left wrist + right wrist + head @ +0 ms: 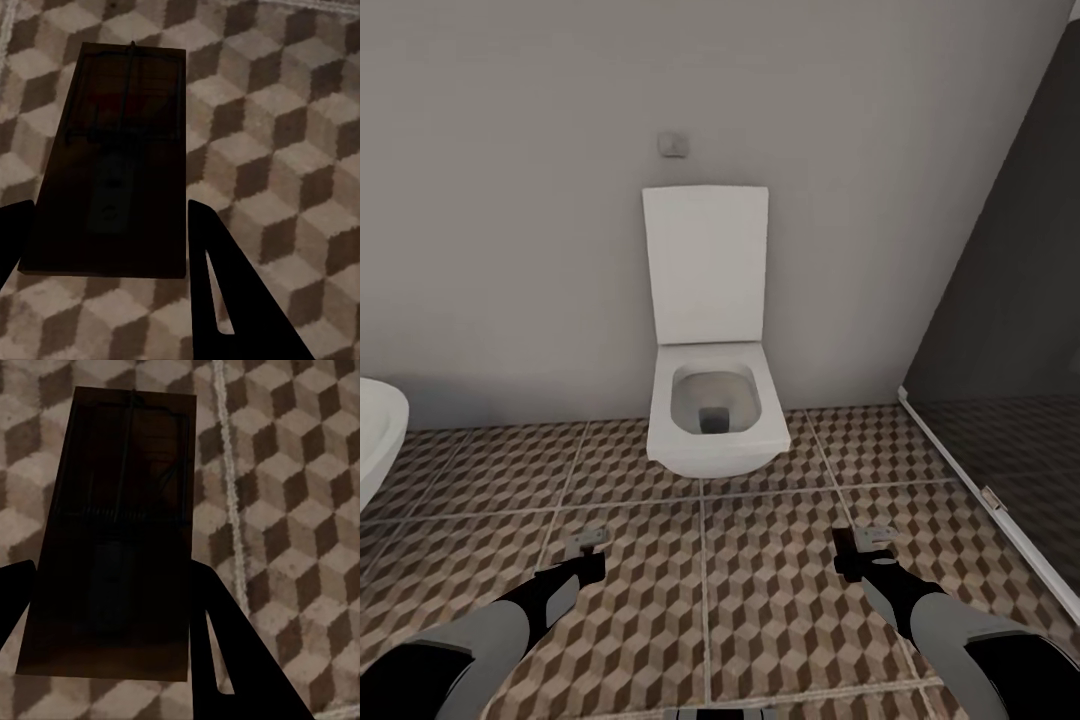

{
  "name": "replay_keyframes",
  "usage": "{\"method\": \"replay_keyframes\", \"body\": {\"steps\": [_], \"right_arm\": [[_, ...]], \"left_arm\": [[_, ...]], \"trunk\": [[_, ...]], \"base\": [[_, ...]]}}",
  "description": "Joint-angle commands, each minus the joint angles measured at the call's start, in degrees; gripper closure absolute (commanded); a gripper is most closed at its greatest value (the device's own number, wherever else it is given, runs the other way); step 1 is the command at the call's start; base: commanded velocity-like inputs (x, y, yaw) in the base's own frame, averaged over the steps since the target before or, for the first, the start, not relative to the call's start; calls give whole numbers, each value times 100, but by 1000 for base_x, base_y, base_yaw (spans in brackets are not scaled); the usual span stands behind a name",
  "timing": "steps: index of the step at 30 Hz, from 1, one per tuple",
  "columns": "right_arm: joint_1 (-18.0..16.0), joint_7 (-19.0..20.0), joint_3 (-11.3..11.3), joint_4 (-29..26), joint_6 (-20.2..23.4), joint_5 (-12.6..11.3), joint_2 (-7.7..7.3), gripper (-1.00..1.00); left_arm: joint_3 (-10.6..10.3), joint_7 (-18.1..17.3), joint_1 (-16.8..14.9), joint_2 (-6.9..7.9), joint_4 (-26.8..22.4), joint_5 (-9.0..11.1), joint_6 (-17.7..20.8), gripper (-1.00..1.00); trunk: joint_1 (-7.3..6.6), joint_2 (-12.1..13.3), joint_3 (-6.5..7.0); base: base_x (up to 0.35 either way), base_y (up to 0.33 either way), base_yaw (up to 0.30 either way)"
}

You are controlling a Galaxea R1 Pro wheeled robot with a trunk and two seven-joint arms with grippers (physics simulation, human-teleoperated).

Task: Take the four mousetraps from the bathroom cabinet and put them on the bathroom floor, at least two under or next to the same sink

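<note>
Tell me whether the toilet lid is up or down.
Up. The toilet lid stands raised against the wall, and the head view looks straight into the open bowl with its dark drain.

In my left gripper (105, 247) I hold one mousetrap (112, 157), a flat dark-brown wooden rectangle with thin metal wire, pinched at its near end between my fingers. My right gripper (105, 615) holds a second mousetrap (116, 532) the same way. Both hang above the bathroom floor (760, 600), whose tiles carry brown, beige and cream cubes.
</note>
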Motion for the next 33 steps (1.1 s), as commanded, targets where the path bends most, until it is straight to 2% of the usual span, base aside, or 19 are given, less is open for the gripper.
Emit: {"method": "replay_keyframes", "body": {"steps": [1, 33], "right_arm": [[0, -28, 48, -10, 27, -41, 0, 100], [0, -27, 48, -11, 27, -33, 0, 100]], "left_arm": [[-49, 22, 1, 2, -13, 35, 28, 100], [-55, 22, 1, -5, -13, 28, 32, 100]], "trunk": [[-1, -2, -5], [-1, -2, -8]], "base": [[0, 0, 0], [0, 0, 0]]}}
